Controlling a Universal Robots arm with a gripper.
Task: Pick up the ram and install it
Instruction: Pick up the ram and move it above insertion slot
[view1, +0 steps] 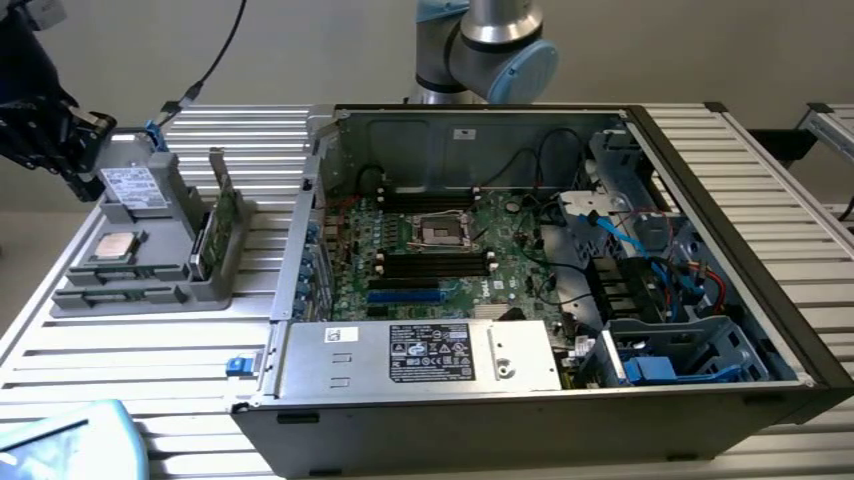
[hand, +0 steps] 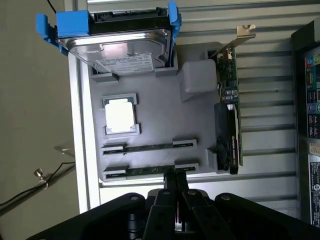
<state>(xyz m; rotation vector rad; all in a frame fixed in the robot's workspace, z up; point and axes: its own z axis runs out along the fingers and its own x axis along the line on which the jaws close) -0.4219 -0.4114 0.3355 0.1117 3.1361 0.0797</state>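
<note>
Ram (view1: 118, 296) stands on edge in the end slot of a grey tray (view1: 167, 250) at the exterior view's left, with a second stick (view1: 127, 271) parallel just beside it. Past that come a square processor (view1: 118, 246) and a hard drive (view1: 134, 185). A green card (view1: 220, 225) stands on edge along the tray's side nearest the open computer case (view1: 747, 200). Inside the case a motherboard (view1: 454, 240) lies with black memory slots (view1: 434, 262) near its middle, and a power supply (view1: 420, 352) sits along the near wall. The gripper (view1: 78, 170) hangs as a dark mass over the tray's far left corner, well apart from the case. In the wrist view the gripper (hand: 175, 176) points down at the tray (hand: 160, 120), its black fingers (hand: 170, 187) pressed together at the tips with nothing between them. The tips sit over the edge of the ram (hand: 145, 170), near one end; they do not touch it. The second stick (hand: 150, 148), the processor (hand: 120, 116), the hard drive (hand: 120, 50) in its blue carrier and the card (hand: 230, 120) lie beyond.
</note>
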